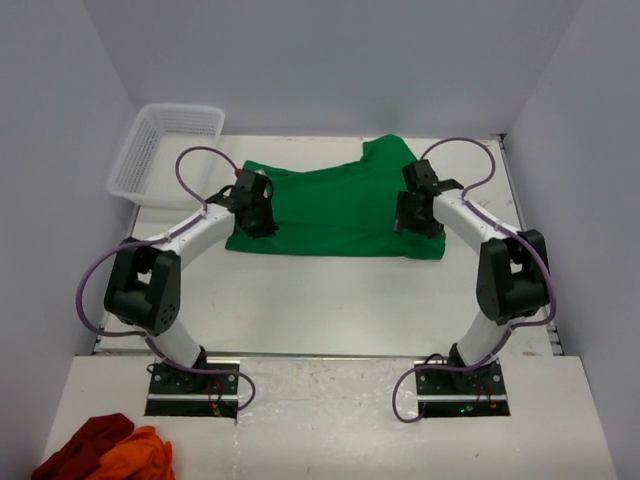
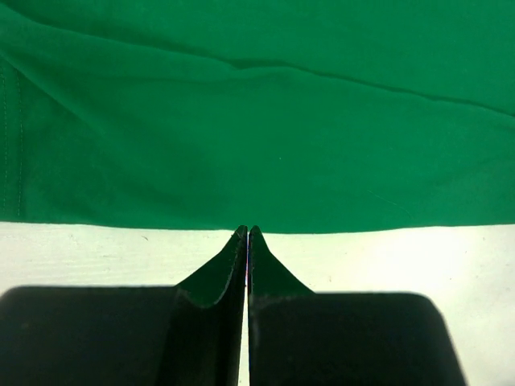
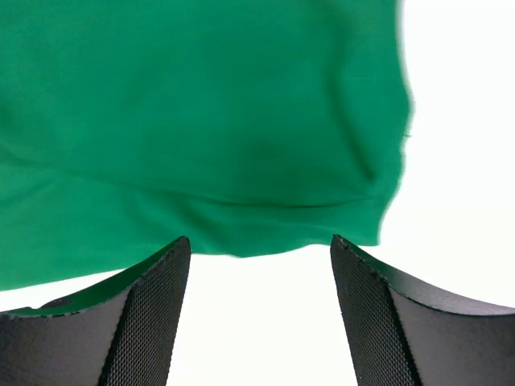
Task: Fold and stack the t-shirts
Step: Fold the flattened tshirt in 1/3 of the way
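A green t-shirt (image 1: 330, 205) lies spread and partly folded on the white table, one sleeve sticking up toward the back right. My left gripper (image 1: 258, 222) is over its left end; in the left wrist view (image 2: 248, 232) the jaws are pressed together with nothing between them, tips at the shirt's near hem (image 2: 257, 161). My right gripper (image 1: 418, 222) is over the shirt's right end; in the right wrist view (image 3: 259, 245) the jaws stand wide open and empty just short of the cloth's near edge (image 3: 209, 137).
A white plastic basket (image 1: 165, 148) stands at the back left corner. Red and orange shirts (image 1: 105, 452) lie bunched on the near shelf at the bottom left. Grey walls close in the table on three sides.
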